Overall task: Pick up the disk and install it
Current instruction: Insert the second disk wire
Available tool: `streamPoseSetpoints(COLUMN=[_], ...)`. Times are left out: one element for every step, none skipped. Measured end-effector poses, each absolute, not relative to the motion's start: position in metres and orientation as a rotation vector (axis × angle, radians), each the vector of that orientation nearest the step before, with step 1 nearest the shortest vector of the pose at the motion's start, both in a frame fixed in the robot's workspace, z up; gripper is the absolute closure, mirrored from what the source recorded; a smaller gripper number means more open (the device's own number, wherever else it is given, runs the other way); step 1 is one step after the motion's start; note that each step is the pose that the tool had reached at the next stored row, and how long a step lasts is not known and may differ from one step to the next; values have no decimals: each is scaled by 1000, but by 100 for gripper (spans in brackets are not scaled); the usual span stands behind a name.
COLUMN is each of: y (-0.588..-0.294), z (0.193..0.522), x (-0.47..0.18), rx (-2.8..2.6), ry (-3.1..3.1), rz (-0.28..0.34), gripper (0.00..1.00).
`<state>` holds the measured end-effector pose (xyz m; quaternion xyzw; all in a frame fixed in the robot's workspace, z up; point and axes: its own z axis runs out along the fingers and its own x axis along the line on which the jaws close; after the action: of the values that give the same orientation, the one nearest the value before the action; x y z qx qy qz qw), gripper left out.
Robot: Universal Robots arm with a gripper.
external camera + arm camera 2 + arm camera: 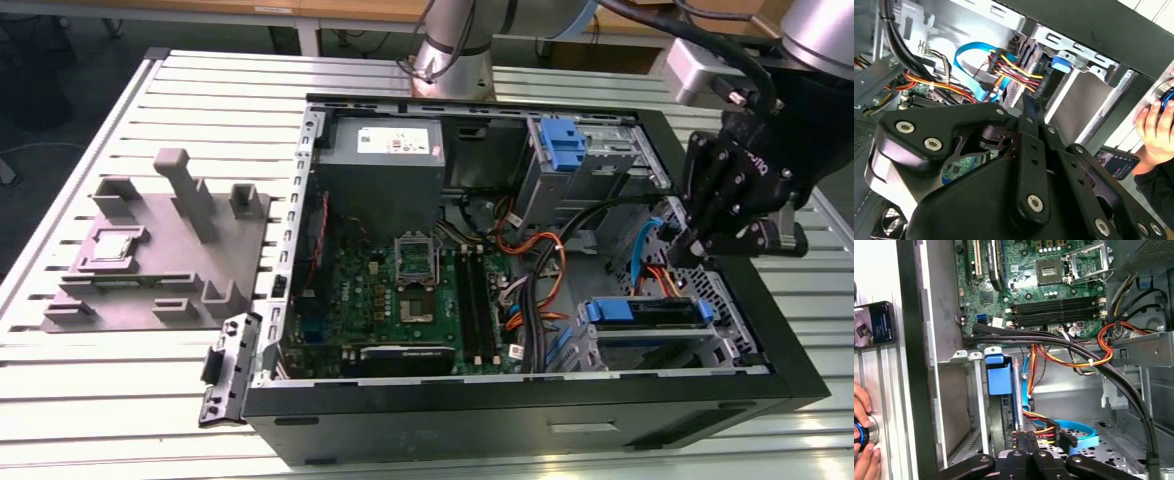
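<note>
Fingers (1026, 440) pressed together, gripping nothing, above the disk (645, 313) seated in the computer case (400, 412); slatted metal table (160, 90); white label (398, 142) on the power supply, print unreadable.

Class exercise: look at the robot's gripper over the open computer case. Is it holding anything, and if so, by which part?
Nothing is held. The gripper is shut and empty, its tips just beside the disk, which already sits edge-on in the drive bay.

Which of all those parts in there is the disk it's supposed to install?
Start at the open black computer case on the slatted table. In its corner at the exterior view's lower right, below the black gripper, sits the disk. Its blue plastic carrier distinguishes it from the grey power supply.
</note>
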<state>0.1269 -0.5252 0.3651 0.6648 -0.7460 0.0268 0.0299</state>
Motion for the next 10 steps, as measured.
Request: streamPoseSetpoints(y=[-523, -521, -518, -515, -513, -511, -510, -508, -507, -505], z=[365, 365, 365, 365, 366, 368, 369, 371, 372, 373], x=[127, 127, 127, 127, 127, 127, 127, 127, 127, 127], rx=[2049, 2049, 2049, 2049, 2049, 2049, 2049, 2048, 2048, 2048], ry=[-2300, -2300, -2300, -2300, -2299, -2299, -2299, -2299, -2299, -2298], rz=[83, 83, 84, 84, 84, 84, 85, 85, 86, 86], gripper=[90, 90, 90, 90, 90, 90, 90, 90, 90, 90])
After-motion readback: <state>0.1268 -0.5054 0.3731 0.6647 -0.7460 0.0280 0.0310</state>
